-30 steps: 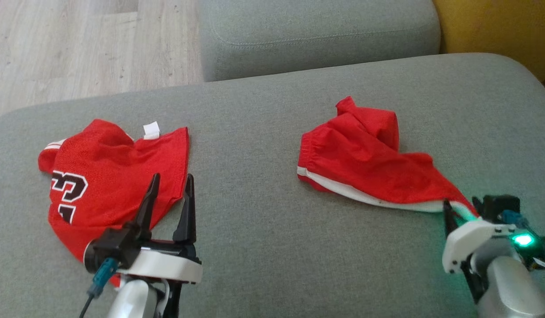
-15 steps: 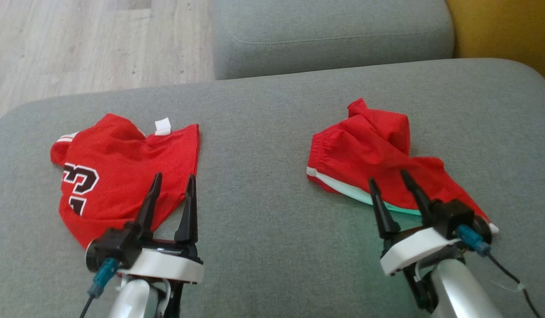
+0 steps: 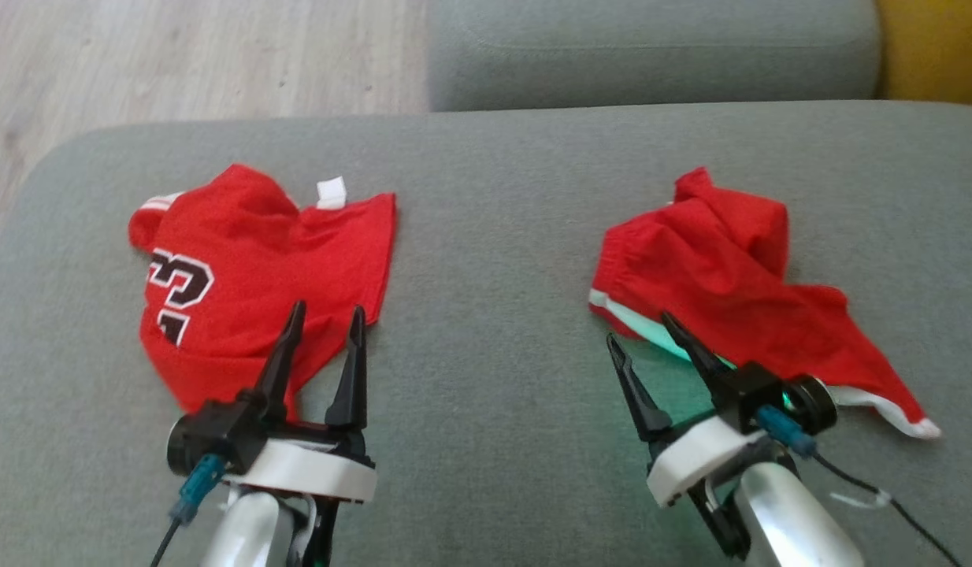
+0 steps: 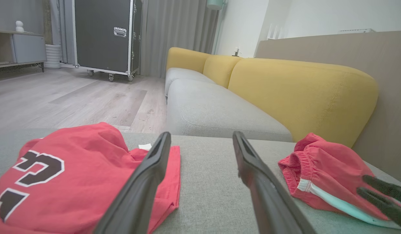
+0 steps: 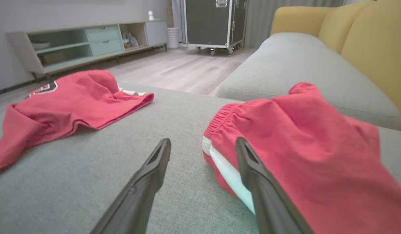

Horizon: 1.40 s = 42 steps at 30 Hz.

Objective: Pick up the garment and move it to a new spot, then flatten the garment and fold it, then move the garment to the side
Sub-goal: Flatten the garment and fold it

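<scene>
Here my left gripper (image 3: pixel 328 311) and right gripper (image 3: pixel 639 327) stand wide open, holding nothing (the red shorts (image 3: pixel 714 276) lie crumpled near the cushion's (image 3: pixel 486 236) right edge).

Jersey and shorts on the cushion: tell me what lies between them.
Bare grey cushion lies between the red jersey and the red shorts; nothing rests on that stretch. The head view shows it plainly.

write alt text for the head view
Two red garments lie apart on a grey sofa: a numbered jersey at left, crumpled shorts at right. The left pincer is open over the jersey's near edge; the right pincer is open at the shorts' edge.
</scene>
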### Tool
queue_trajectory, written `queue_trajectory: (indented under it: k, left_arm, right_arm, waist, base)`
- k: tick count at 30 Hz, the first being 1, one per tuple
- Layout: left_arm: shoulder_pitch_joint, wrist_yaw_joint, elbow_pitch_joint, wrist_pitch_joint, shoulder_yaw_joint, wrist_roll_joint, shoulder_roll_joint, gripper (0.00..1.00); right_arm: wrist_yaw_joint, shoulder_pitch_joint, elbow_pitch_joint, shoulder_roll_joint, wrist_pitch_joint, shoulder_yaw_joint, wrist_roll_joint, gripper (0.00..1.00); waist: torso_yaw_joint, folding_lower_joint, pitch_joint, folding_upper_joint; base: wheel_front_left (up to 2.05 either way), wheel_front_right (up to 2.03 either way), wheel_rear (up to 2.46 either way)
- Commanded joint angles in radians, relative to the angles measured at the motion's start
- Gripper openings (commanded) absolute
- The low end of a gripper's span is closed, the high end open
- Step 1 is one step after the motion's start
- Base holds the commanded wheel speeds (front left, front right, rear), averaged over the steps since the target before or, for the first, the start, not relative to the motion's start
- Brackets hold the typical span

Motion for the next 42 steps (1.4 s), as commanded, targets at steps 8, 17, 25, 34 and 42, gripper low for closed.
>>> queue_trajectory:
  k: [8, 17, 25, 34, 42]
  left_arm:
    - [-0.079, 0.002, -0.017, -0.01, 0.0, -0.005, 0.002, 1.0]
    - [-0.095, 0.002, -0.017, -0.01, -0.014, -0.012, 0.001, 1.0]
    - [-0.105, 0.002, -0.013, -0.01, -0.016, -0.009, 0.001, 1.0]
    - [-0.091, 0.002, -0.006, -0.01, 0.004, -0.003, 0.001, 1.0]
    - [-0.071, 0.002, -0.004, -0.01, 0.01, -0.005, 0.001, 1.0]
  right_arm:
    - [-0.001, -0.181, 0.179, -0.006, -0.011, 0.018, -0.043, 1.0]
    - [-0.001, -0.293, 0.365, 0.003, -0.011, -0.043, -0.064, 1.0]
    - [-0.001, -0.328, 0.393, 0.005, -0.011, 0.059, 0.126, 0.0]
    - [-0.001, -0.272, 0.28, 0.005, -0.011, 0.324, 0.358, 0.0]
    - [-0.001, -0.253, 0.251, 0.005, 0.019, 0.549, 0.507, 0.38]
  waist:
    - [0.072, 0.0, 0.048, 0.0]
    - [0.105, 0.0, 0.075, 0.0]
    - [0.105, 0.0, 0.08, 0.0]
    - [0.061, 0.0, 0.042, 0.0]
    - [0.036, 0.0, 0.01, 0.0]
  base:
    - [0.0, 0.0, 0.0]
    - [0.0, 0.0, 0.0]
    - [0.0, 0.0, 0.0]
    - [0.0, 0.0, 0.0]
    - [0.0, 0.0, 0.0]
